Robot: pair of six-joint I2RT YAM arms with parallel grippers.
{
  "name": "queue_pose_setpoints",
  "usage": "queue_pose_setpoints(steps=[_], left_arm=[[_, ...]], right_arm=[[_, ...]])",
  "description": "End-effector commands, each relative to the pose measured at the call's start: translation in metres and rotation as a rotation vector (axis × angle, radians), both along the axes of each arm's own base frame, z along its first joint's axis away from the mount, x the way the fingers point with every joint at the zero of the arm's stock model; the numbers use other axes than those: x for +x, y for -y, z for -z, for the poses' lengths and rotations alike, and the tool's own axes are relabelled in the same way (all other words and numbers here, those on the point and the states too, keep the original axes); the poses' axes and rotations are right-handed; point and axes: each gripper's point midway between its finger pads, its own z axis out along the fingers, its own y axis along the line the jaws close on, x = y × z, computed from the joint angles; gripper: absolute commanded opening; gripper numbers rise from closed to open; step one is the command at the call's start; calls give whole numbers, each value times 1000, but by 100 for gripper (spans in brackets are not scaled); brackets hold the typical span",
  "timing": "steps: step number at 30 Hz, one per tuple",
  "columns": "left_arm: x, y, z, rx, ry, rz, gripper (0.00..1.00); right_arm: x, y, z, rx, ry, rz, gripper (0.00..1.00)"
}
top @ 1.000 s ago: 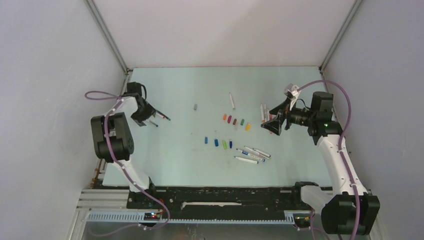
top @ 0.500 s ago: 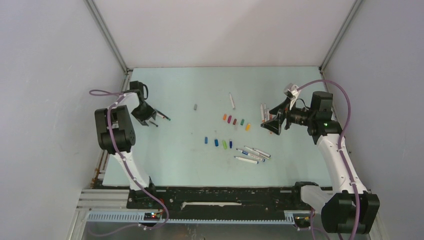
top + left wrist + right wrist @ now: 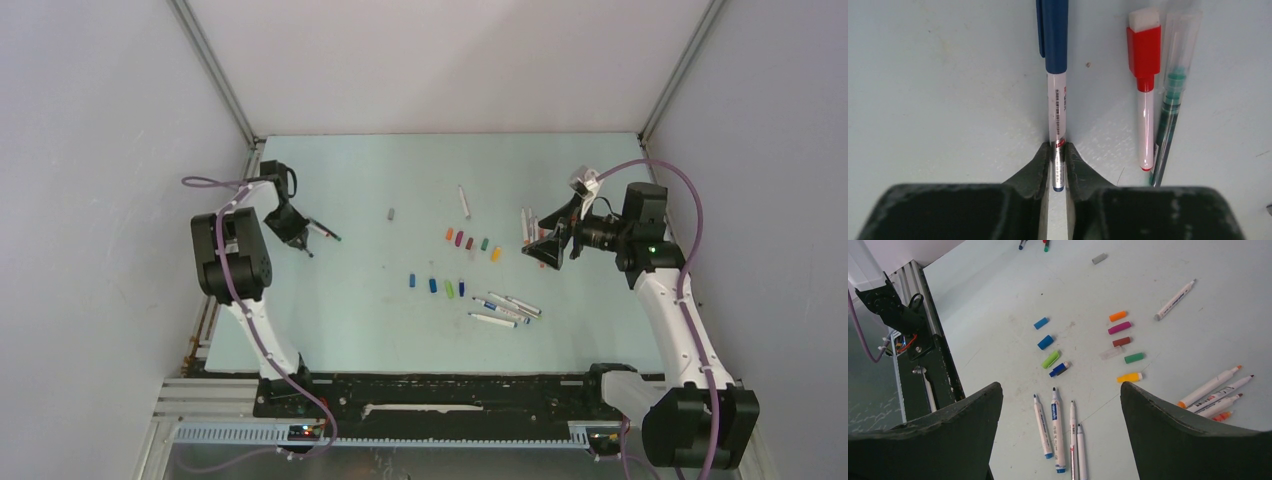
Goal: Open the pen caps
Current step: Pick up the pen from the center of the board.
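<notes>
Left wrist view: left gripper (image 3: 1058, 165), jaws pinched nearly together on the tail end of a white pen (image 3: 1057, 110).
Straight ahead of those jaws: blue cap (image 3: 1054, 30), on the pen's far end.
Just right of them: red-capped marker (image 3: 1145, 100) and green pen (image 3: 1168, 110), side by side.
Right wrist view: right gripper (image 3: 1060, 385), jaws spread wide, holding nothing.
Below and ahead of its jaws: loose pen caps (image 3: 1120, 328), scattered on the table (image 3: 998, 315).
</notes>
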Motion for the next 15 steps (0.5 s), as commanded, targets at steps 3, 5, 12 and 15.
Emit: queue_pose_setpoints(steps=[3,5,12,15], left_arm=[[-20,7,-13,-1,21,35,6],[-24,8,-28,6,79,33,2],[-43,40,-99,-57,421,103,0],[-50,82,-132,-157,644,228,0]], right_arm=[[-8,-7,-21,20,78,-42,88],[-11,-9,-22,18,84,-57,89],[-27,-17,-22,22,120,-147,88],[-36,-20,-23,39,136,-201,88]])
